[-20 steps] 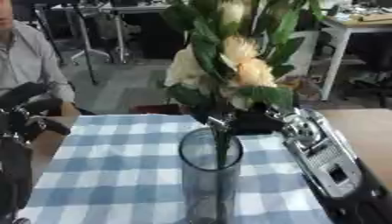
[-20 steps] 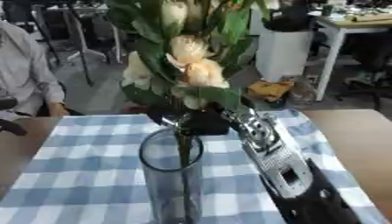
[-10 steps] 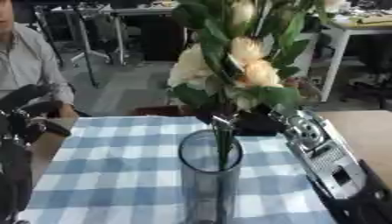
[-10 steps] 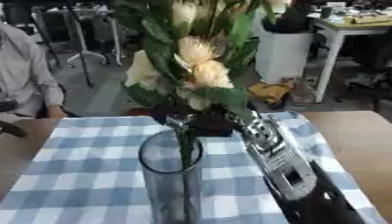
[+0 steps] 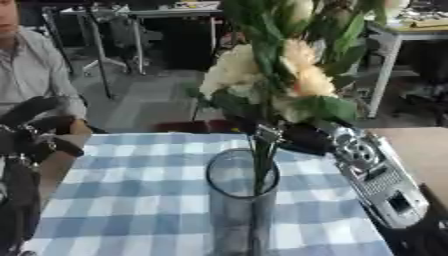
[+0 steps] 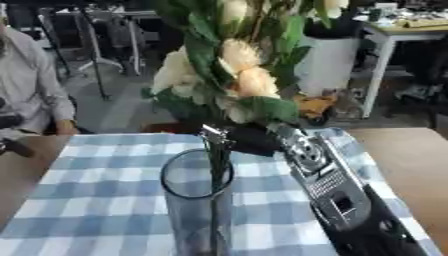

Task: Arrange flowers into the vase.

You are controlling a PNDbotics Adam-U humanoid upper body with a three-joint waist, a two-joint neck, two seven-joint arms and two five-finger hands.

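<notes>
A bunch of cream and peach flowers [image 5: 280,75] with green leaves is held upright over a clear glass vase [image 5: 242,200] on the blue checked cloth. My right hand [image 5: 293,136] is shut on the stems just above the vase's rim, with its arm running down to the lower right. The stems' lower ends [image 5: 260,172] hang inside the mouth of the vase. My left hand [image 5: 35,125] shows at the left edge, dark and raised over the table's edge, holding nothing.
The blue and white checked cloth [image 5: 131,200] covers the table's middle, with bare wood [image 5: 429,145] to the right. A person sits behind the far left corner. Desks and chairs stand in the room beyond.
The bunch has shifted a little to the right. My right hand has moved with it. The left hand has stayed in place.
</notes>
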